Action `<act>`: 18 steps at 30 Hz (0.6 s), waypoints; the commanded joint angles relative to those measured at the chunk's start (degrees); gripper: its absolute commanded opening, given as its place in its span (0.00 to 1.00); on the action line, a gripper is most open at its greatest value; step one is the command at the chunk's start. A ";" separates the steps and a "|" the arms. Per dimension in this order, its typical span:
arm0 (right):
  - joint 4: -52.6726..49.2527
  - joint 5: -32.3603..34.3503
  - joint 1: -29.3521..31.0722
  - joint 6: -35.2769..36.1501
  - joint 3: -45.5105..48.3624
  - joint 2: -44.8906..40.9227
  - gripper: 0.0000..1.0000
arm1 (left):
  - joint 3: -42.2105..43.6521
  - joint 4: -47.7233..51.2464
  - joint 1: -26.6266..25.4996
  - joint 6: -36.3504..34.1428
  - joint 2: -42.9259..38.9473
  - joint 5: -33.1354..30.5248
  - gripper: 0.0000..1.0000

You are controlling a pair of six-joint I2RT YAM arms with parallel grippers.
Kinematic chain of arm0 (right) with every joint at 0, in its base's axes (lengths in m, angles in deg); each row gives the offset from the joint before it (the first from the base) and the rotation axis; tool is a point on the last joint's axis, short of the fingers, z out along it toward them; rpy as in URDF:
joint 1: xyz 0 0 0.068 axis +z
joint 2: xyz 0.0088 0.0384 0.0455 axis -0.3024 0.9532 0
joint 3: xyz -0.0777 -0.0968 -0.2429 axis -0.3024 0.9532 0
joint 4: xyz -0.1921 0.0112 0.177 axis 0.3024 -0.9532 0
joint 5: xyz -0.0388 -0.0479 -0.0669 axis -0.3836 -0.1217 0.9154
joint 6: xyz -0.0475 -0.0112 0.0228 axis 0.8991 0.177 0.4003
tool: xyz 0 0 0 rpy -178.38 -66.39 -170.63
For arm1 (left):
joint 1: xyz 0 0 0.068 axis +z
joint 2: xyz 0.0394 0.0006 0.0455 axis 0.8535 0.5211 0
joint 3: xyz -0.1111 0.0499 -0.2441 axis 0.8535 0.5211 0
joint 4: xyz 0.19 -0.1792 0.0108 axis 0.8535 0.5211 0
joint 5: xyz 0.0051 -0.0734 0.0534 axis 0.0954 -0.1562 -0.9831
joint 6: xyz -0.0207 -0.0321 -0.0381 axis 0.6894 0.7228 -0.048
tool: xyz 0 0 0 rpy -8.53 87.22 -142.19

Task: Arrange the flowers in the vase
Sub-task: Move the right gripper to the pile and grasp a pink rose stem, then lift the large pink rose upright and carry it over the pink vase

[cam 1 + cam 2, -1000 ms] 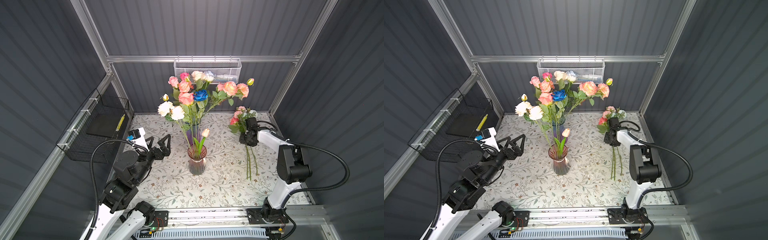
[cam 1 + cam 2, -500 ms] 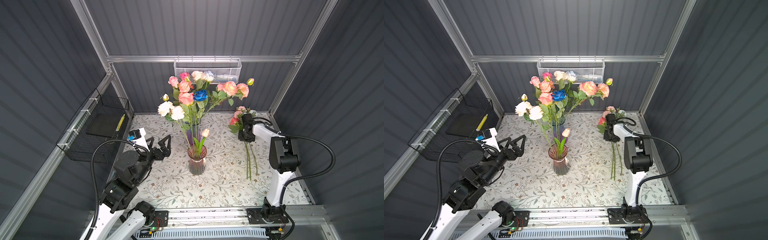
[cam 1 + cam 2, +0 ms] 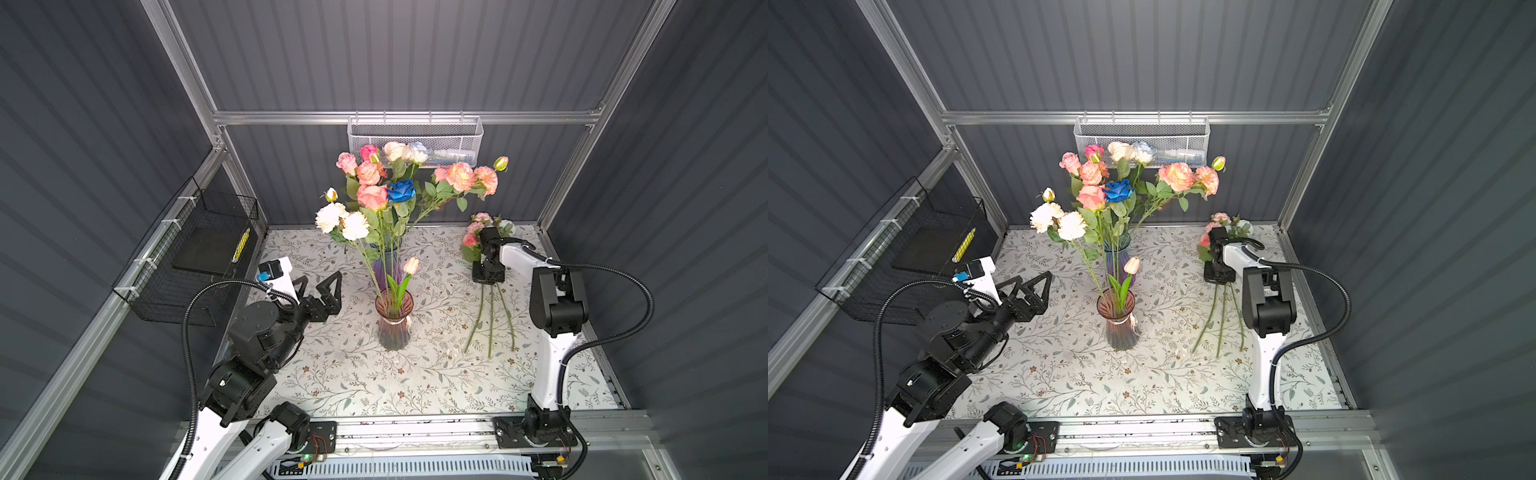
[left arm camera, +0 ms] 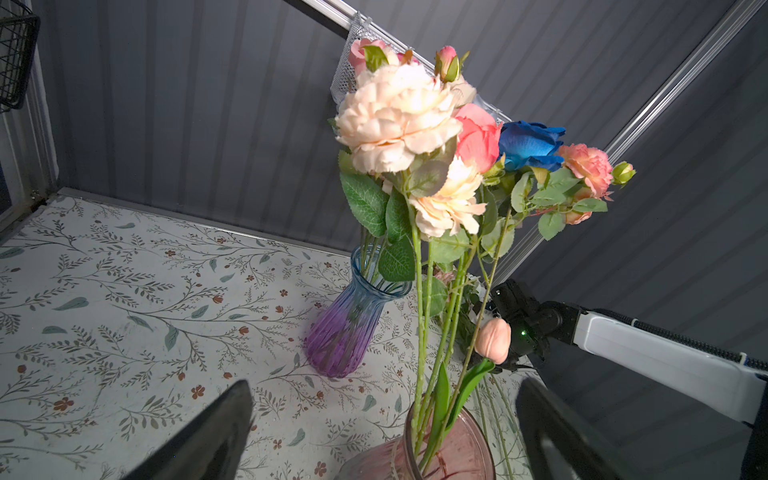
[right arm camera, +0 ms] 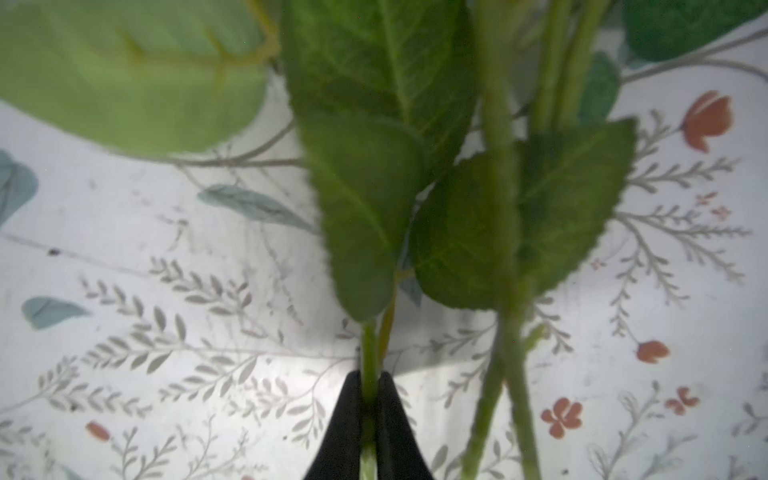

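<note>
**Right pincer nips one stem**

The right gripper is clamped on a green stem among the loose flowers lying on the floral tabletop at right (blooms at the far end). The left gripper hangs spread wide beside the pink vase, which holds several stems. The blue-purple vase behind it holds more.

Both top views overlook the whole table; left wrist view faces the pink vase, right wrist view hugs stems.
</note>
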 commanded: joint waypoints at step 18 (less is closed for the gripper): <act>21.36 -20.31 -0.03 -9.80 26.13 -36.20 0.00 | -0.83 1.05 0.07 -0.95 -0.66 -1.13 1.00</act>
